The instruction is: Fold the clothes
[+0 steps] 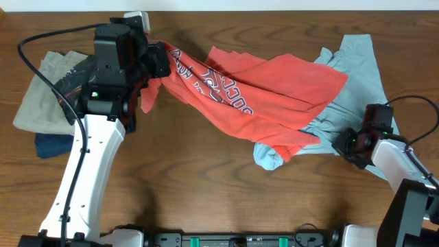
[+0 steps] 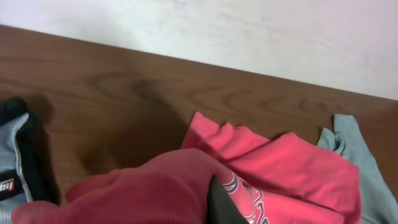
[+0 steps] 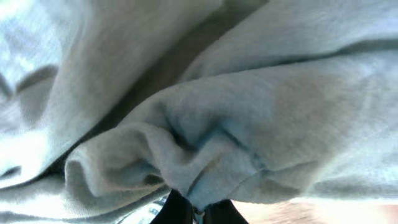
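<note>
From overhead, the left pincer is clamped on one end of the red T-shirt. The shirt looks raised at that end and stretches across the counter, with its far end lying over the blue-grey shirt. The right pincer sits at that shirt's near edge. Because the two garments overlap, a pull from either arm would likely drag both together.

The left wrist view shows red cloth bunched over the closed fingers. So thick a wad may hold several layers, so the shirt could open unevenly or slip free.

The right wrist view shows the pincer closed on a small fold of blue-grey fabric, right at the fingertips. Such a shallow bite could slide out under tension.
</note>
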Available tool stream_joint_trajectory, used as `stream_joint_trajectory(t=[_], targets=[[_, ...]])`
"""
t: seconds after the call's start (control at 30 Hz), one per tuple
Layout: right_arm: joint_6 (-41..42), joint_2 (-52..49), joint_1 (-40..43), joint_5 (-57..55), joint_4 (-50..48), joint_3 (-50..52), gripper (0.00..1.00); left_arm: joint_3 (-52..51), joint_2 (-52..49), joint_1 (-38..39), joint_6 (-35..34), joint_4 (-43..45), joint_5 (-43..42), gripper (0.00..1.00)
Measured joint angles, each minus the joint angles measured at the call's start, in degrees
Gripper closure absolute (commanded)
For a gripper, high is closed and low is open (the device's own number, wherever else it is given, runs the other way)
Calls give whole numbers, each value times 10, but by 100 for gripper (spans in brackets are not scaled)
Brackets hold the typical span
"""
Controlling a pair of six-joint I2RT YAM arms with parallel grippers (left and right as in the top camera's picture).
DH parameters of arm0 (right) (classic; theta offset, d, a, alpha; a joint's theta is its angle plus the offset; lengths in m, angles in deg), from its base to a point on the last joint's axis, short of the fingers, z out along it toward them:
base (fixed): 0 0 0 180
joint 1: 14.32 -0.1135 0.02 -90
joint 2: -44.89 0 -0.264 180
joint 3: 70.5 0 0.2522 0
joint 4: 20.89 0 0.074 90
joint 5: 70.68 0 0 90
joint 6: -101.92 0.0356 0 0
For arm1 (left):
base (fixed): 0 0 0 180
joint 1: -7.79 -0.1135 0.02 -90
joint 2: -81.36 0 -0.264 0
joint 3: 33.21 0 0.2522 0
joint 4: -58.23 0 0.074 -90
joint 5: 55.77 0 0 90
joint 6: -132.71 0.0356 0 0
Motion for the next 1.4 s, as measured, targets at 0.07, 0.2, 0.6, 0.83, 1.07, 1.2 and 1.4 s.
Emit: stream_joint_trajectory(t=[0.07, 0.2, 0.6, 0.83, 1.07, 1.2, 1.4], targets=[[4, -1, 20, -29, 10, -6, 99, 0, 0, 0, 0, -12, 0, 94], [10, -9, 110, -83, 87, -66, 99, 0, 0, 0, 4, -31, 0, 94], [-7, -7, 280, -59, 226, -360, 66, 0, -3, -1, 43, 67, 75, 88], [-55, -7, 243, 22, 269, -361, 61, 1, -15, -6, 58, 119, 94, 4], [-113, -7, 179, 48, 288, -361, 45, 3, -42, -7, 24, -79, 35, 2], [-133, -7, 145, 54, 295, -361, 41, 3, -45, 1, -1, -163, -44, 2], [-155, -7, 103, 57, 310, -361, 40, -19, -46, 64, -16, -186, -106, 2]])
